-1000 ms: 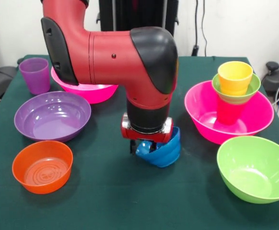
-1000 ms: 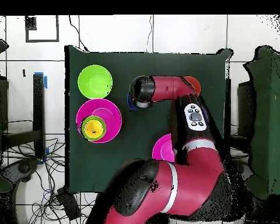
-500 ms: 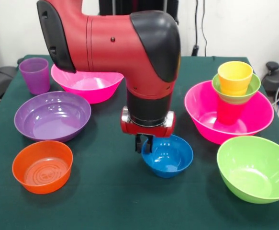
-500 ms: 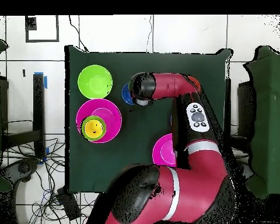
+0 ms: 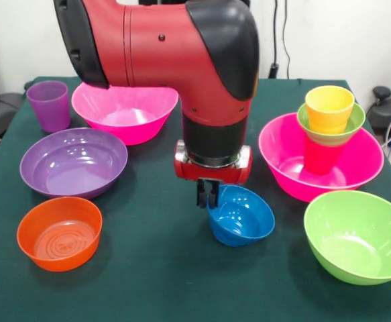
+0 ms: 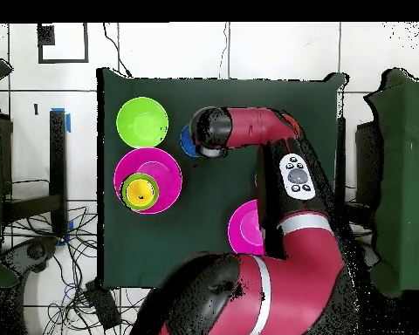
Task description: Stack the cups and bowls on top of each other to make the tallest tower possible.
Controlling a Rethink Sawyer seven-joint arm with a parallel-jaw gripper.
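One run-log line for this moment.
gripper: shut on blue bowl rim | bowl: tilted | tower: yellow cup topmost

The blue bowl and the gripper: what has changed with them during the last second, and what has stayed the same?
The blue bowl, tipped on its side under the wrist a second ago, has turned mouth-up and now hangs slightly tilted. The gripper is shut on its rim and has risen a little with the arm. The stack in the pink bowl, the purple cup and the other bowls stayed put.

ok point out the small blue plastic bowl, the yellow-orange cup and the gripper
small blue plastic bowl (image 5: 243, 216), front view, inner wall
yellow-orange cup (image 5: 329, 109), front view, outer side
gripper (image 5: 208, 196), front view, fingertips at the bowl's rim
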